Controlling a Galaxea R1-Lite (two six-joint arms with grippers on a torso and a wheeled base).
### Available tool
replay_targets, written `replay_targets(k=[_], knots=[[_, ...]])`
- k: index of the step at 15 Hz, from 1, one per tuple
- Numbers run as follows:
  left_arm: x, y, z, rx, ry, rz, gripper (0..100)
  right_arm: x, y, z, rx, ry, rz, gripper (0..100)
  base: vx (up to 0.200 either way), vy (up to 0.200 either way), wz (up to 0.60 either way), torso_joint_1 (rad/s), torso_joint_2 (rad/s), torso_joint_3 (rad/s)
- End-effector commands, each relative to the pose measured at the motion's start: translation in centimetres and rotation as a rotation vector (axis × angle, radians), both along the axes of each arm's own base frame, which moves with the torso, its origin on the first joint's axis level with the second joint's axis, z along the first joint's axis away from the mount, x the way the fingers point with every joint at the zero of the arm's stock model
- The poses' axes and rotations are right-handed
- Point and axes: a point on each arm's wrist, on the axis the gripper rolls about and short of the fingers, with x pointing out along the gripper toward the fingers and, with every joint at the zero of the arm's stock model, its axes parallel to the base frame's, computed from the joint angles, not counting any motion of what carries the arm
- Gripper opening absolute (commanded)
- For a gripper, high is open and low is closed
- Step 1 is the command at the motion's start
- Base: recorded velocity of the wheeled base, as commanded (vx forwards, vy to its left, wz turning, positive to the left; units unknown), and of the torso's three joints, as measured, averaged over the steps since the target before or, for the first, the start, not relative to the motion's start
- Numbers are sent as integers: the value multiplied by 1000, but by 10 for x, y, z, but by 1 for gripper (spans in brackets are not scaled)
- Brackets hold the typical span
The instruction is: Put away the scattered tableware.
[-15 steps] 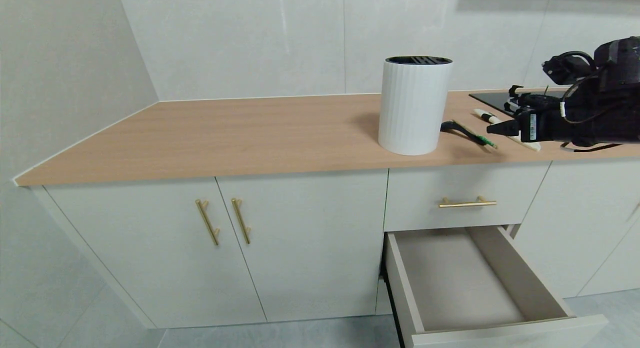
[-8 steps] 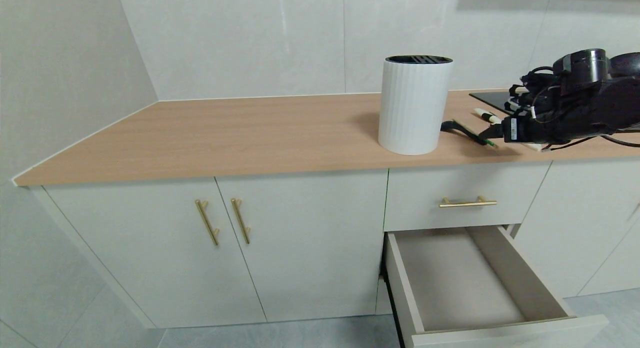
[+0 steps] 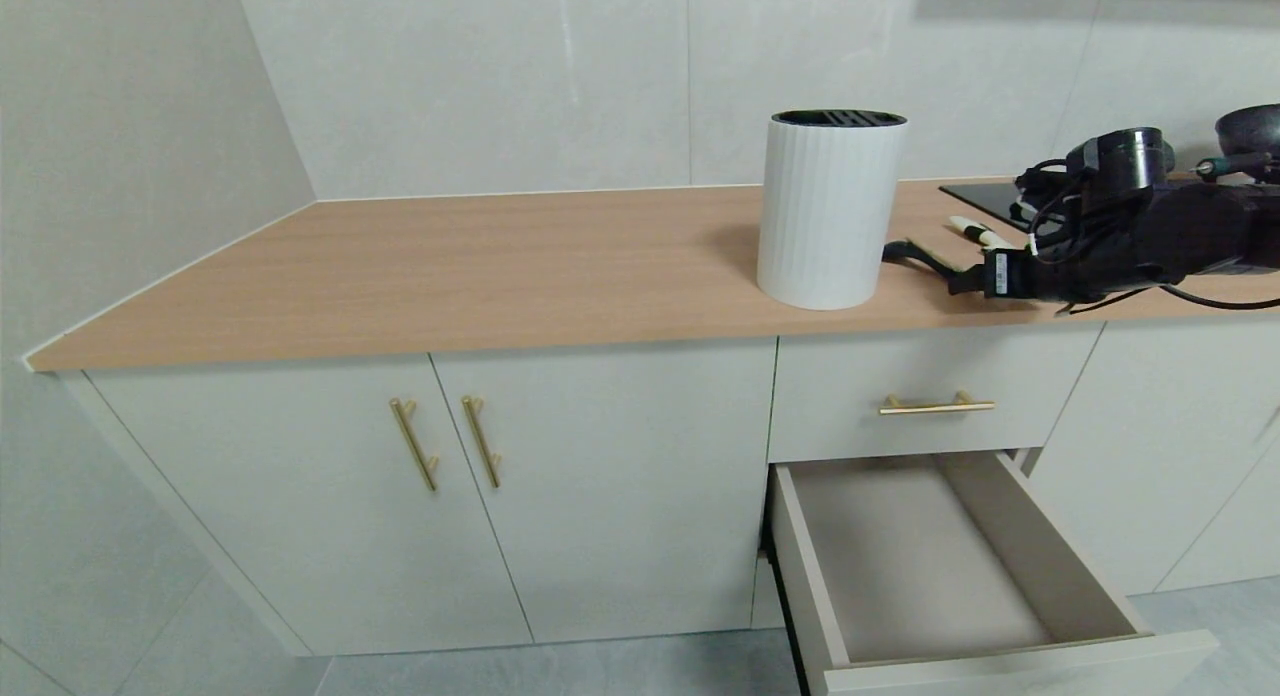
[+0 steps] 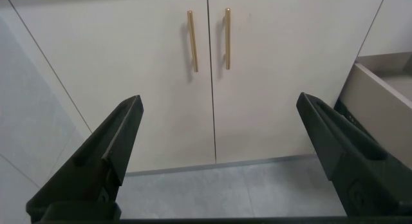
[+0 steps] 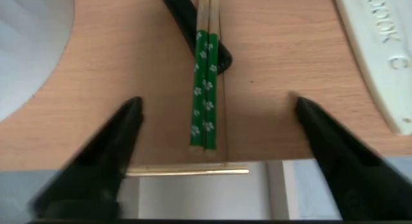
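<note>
Nearest, low on the right, a drawer (image 3: 1010, 666) stands pulled out, its pale floor bare. The left gripper (image 4: 219, 105) hangs low in front of the cabinet, released, its two black fingers (image 4: 116, 143) spread wide. Past it are two cabinet doors (image 3: 450, 496) with a pair of upright gold handles (image 4: 192, 40) side by side, and the open drawer's corner is at the right.

Above the open drawer is a shut drawer front (image 3: 850, 396) with a level gold bar handle (image 3: 935, 407).

On top runs a wooden counter (image 3: 500, 266). At its near edge on the right, the right gripper (image 3: 968, 281) sits low over the wood, released. In the right wrist view its fingers (image 5: 122, 140) stand apart on either side of a pair of chopsticks (image 5: 206, 102), and neither finger touches them. The chopsticks lie flat and close together on the counter, their green flowered ends toward the near edge, just short of it. Whether the fingertips touch the wood cannot be told.

A black utensil (image 3: 905, 253) lies on the counter across the far part of the chopsticks, touching them, and runs left toward a tall white ribbed holder (image 3: 828, 216) with a black slotted top. The holder stands upright just left of the gripper.

Right of the chopsticks lies a pale utensil (image 3: 975, 233), apart from them. Farther right, a flat black cooktop (image 3: 985, 198) is set into the counter, near the tiled wall (image 3: 500, 76).
</note>
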Motion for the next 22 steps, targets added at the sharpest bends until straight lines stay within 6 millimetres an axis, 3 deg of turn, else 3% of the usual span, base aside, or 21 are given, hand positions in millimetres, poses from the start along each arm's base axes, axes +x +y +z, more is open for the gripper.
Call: replay_targets(k=[1, 7, 10, 13, 16, 18, 19, 22], knots=[[0, 0, 0, 0, 0, 0, 100, 1, 0, 0, 6, -1, -1, 0, 0, 0, 0, 0, 0, 0], [0, 0, 0, 0, 0, 0, 100, -1, 0, 4, 10, -10, -3, 0, 0, 0, 0, 0, 0, 0], [0, 0, 0, 0, 0, 0, 100, -16, 0, 24, 38, -48, -19, 0, 0, 0, 0, 0, 0, 0], [0, 0, 0, 0, 0, 0, 100, -88, 0, 63, 85, -89, -22, 0, 0, 0, 0, 0, 0, 0], [0, 0, 0, 0, 0, 0, 100, -165, 2, 76, 120, -127, 58, 0, 0, 0, 0, 0, 0, 0], [0, 0, 0, 0, 0, 0, 100, -224, 8, 71, 169, -129, 208, 0, 0, 0, 0, 0, 0, 0], [0, 0, 0, 0, 0, 0, 100, -243, 11, 67, 171, -123, 264, 0, 0, 0, 0, 0, 0, 0], [0, 0, 0, 0, 0, 0, 100, -272, 28, 45, 169, -24, 376, 0, 0, 0, 0, 0, 0, 0]])
